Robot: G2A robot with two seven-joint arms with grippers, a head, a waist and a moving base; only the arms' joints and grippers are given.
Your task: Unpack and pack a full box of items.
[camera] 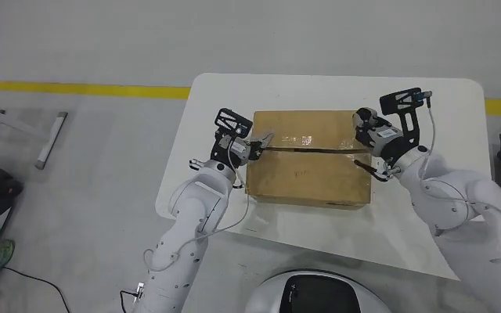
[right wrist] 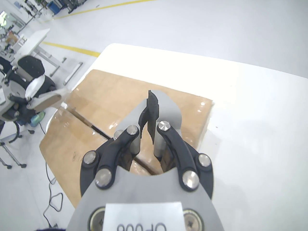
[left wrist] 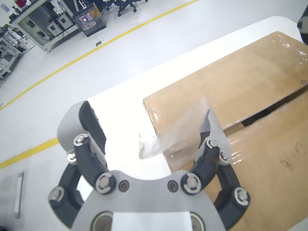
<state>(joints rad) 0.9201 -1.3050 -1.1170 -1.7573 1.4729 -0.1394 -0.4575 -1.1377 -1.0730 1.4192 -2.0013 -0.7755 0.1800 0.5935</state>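
Observation:
A brown cardboard box (camera: 309,168) lies across the middle of the white table (camera: 438,102), its two top flaps meeting along a dark seam that gapes slightly. My left gripper (camera: 266,143) sits at the box's left end and is open (left wrist: 151,126). A peeled strip of clear tape (left wrist: 168,133) clings to one of its fingers (left wrist: 213,131) and hangs off the box (left wrist: 240,92) end. My right gripper (camera: 360,149) is at the box's right end, above the seam, and is shut (right wrist: 150,111) with nothing between its pads. Glossy tape still covers the box (right wrist: 108,92) top by the seam.
Bare table (right wrist: 240,97) surface lies to the right of the box and along its far side. A yellow line (camera: 94,88) crosses the grey floor behind the table. A metal bar (camera: 51,139) lies on the floor to the left.

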